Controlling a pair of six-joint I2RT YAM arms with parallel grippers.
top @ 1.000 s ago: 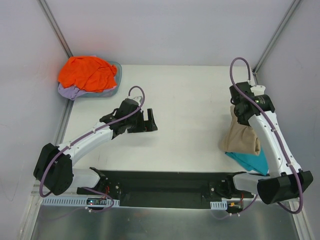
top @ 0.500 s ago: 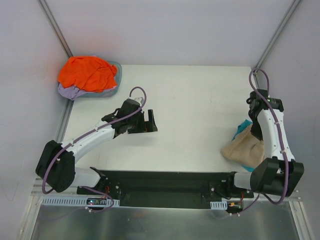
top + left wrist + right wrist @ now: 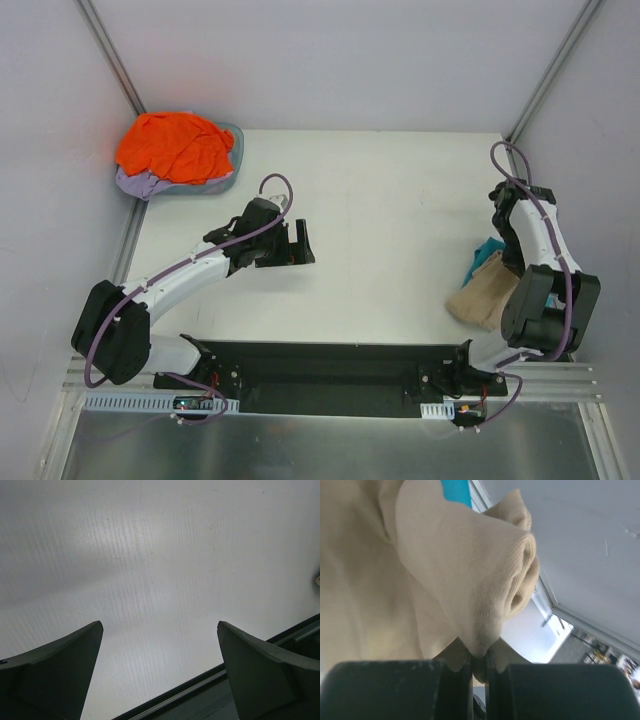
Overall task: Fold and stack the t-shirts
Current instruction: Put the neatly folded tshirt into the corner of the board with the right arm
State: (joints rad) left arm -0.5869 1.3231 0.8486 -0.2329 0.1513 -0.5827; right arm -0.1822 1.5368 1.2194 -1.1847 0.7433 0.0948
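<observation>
My right gripper (image 3: pixel 479 661) is shut on a fold of the tan t-shirt (image 3: pixel 420 575), which fills the right wrist view. In the top view the tan t-shirt (image 3: pixel 487 295) lies bunched at the table's right edge over the teal t-shirt (image 3: pixel 486 250), of which a strip also shows in the right wrist view (image 3: pixel 456 491). The right arm hides its gripper there. My left gripper (image 3: pixel 300 243) is open and empty over bare table at the centre-left; its fingers (image 3: pixel 55 670) show in the left wrist view. The orange t-shirt (image 3: pixel 175 145) lies on the lavender t-shirt (image 3: pixel 135 183) at the far left.
A shallow teal-grey basin (image 3: pixel 232 160) holds the orange and lavender shirts in the far left corner. A metal frame post (image 3: pixel 555 70) stands at the far right. The table's dark front edge (image 3: pixel 200 687) runs under the left gripper.
The right arm has swung back towards the right edge and lowered the tan shirt there, onto the teal one. The left arm has barely moved.
</observation>
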